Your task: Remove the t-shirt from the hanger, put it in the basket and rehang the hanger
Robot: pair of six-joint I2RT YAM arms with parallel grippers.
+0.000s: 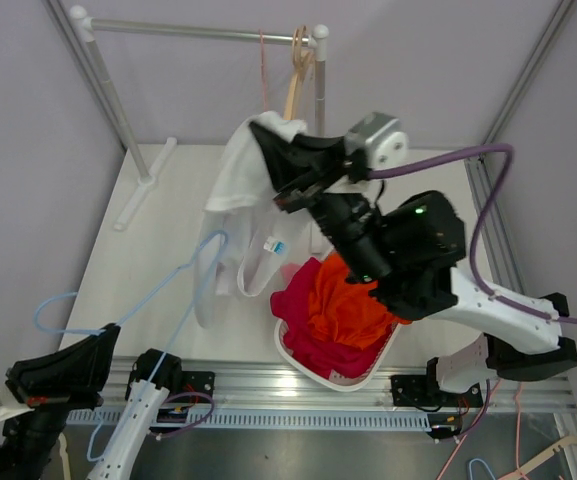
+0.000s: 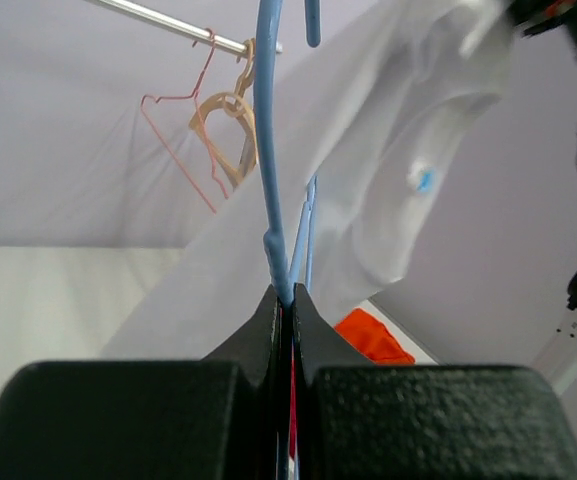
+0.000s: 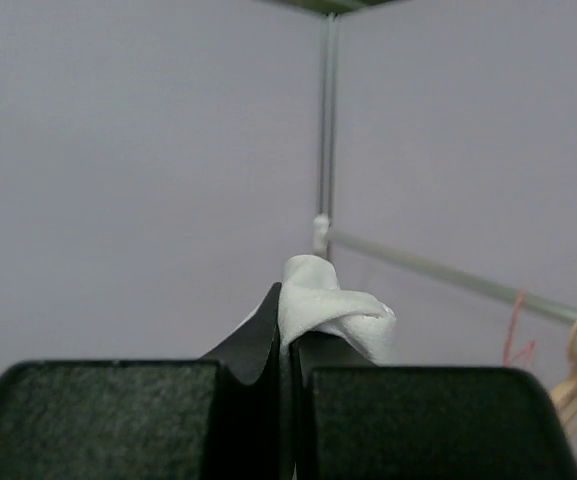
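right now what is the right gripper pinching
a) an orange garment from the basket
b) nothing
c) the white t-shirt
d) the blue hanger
C: in the right wrist view the right gripper is shut on a bunched fold of the white t-shirt, while the blue hanger is clamped in the left gripper.

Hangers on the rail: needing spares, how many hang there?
2: a pink wire hanger and a tan hanger side by side near the right end of the rail; more may hide behind.
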